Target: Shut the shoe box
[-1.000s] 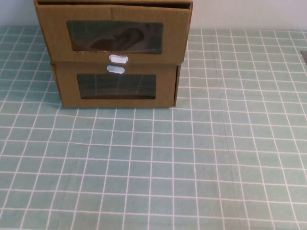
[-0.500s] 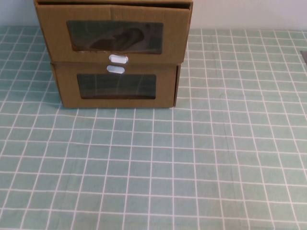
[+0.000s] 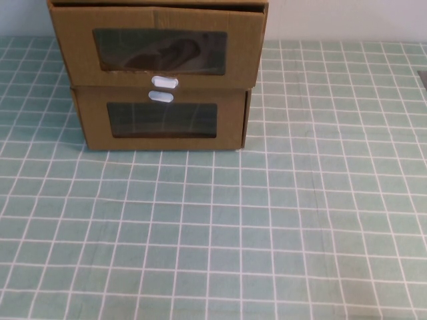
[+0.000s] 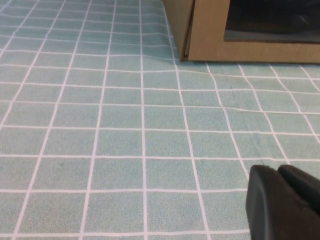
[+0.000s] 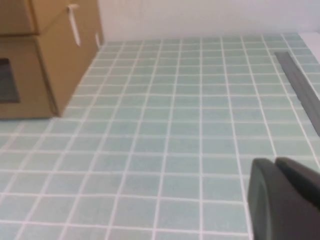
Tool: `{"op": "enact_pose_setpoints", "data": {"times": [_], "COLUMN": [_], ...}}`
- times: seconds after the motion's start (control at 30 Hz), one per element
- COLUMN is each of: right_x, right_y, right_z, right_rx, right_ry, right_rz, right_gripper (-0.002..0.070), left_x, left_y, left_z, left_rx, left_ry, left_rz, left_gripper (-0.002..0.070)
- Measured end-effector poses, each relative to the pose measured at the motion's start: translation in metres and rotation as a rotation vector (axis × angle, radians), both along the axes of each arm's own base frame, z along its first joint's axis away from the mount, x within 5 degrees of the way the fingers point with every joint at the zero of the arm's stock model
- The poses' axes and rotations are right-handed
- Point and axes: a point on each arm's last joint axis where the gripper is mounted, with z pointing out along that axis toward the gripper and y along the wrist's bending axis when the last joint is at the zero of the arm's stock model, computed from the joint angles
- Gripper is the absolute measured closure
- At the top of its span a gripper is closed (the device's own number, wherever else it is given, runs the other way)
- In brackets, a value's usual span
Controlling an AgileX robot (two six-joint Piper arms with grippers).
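The shoe box (image 3: 160, 47) is the upper of two stacked brown cardboard boxes at the far left of the table. It has a clear window with a white pull tab (image 3: 165, 82) below it. Its front stands slightly forward of the box beneath, with a dark gap along its top edge. It also shows in the right wrist view (image 5: 17, 15). Neither gripper is in the high view. My left gripper (image 4: 277, 171) is shut and empty, low over the cloth in front of the boxes. My right gripper (image 5: 275, 162) is shut and empty, off to the boxes' right.
The narrower lower box (image 3: 160, 120), with its tab (image 3: 160, 97) above the window, carries the shoe box; its corner shows in the left wrist view (image 4: 210, 30). A green checked cloth (image 3: 267, 227) covers the table. A grey strip (image 3: 423, 77) lies at the right edge.
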Motion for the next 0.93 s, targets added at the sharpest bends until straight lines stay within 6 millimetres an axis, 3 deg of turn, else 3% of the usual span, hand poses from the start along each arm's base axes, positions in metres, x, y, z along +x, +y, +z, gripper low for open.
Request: {"op": "enact_pose_setpoints", "data": {"times": [0.17,0.27,0.93], "right_x": [0.002,0.002,0.002], "right_y": [-0.002,-0.003,-0.004], "right_z": [-0.041,-0.050,-0.052], "right_rx": [0.002,0.015,0.015], "right_ry": [0.037,0.075,0.096], "right_rz": [-0.051,-0.076,-0.088], "right_gripper": [0.0690,0.0690,0.0690], "left_x": [0.000,0.000,0.000], "left_y": [0.000,0.000,0.000], "left_z": [0.000,0.000,0.000], "left_rx": [0.000,0.000,0.000], "left_ry": [0.000,0.000,0.000], "left_rz": [0.000,0.000,0.000], "left_gripper": [0.0680,0.0680,0.0680]}}
